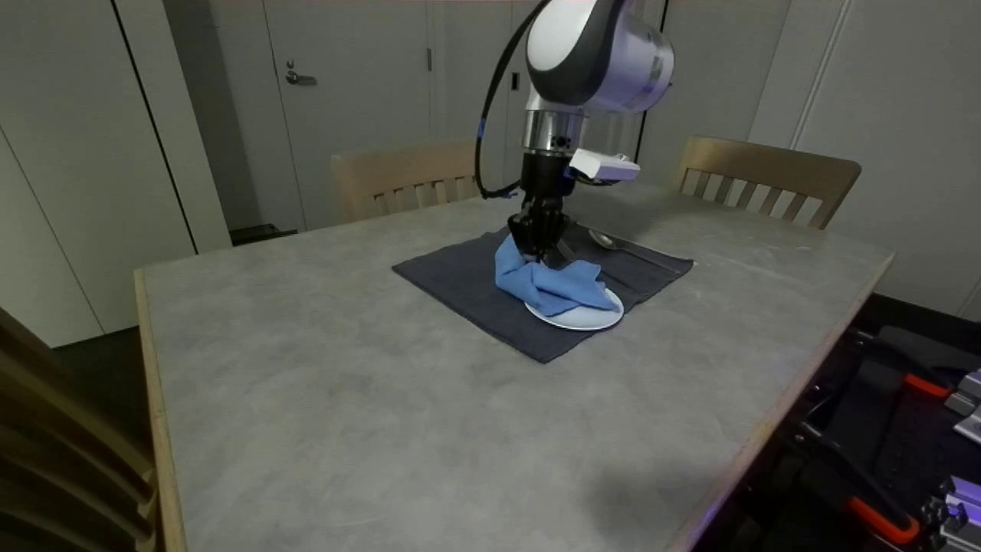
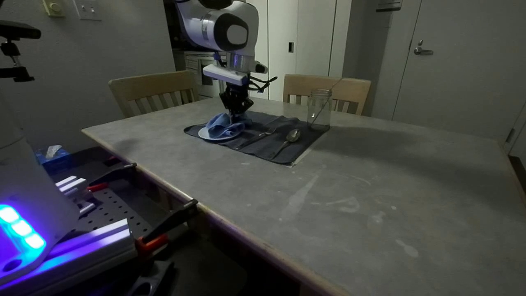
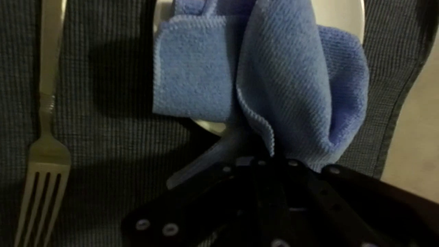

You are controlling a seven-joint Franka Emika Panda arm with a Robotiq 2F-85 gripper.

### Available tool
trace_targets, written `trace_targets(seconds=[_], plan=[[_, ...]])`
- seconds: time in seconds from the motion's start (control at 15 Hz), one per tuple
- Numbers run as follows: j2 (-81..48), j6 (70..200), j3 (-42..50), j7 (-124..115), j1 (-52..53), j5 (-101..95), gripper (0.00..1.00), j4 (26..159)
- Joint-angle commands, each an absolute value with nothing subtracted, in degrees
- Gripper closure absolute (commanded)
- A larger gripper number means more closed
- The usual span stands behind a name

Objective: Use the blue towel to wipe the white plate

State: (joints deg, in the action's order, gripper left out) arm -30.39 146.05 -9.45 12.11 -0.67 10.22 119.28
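Observation:
The blue towel (image 1: 548, 285) lies bunched and folded over the white plate (image 1: 586, 320) in both exterior views. It covers much of the plate; the rim shows at the near side. In the wrist view the towel (image 3: 288, 75) runs from the plate (image 3: 343, 17) down into the jaws. My gripper (image 3: 271, 159) is shut on the towel's far part, pointing down beside the plate's edge. The gripper (image 2: 234, 116) also shows low over the towel (image 2: 222, 126) in an exterior view. The fingertips are dark and partly hidden by the cloth.
A dark placemat (image 1: 460, 270) lies under the plate. A fork (image 3: 49, 154) lies beside the plate, and a spoon (image 2: 287, 142) lies farther along. A glass jar (image 2: 319, 109) with a thin stick stands at the mat's corner. Chairs (image 1: 770, 172) stand around the table.

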Motion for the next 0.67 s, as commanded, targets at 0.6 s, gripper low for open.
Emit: trace_targets(seconds=[0.6], plan=[[-32.77,123.37,-11.99,24.04,-7.35,16.87,0.99,115.81]])
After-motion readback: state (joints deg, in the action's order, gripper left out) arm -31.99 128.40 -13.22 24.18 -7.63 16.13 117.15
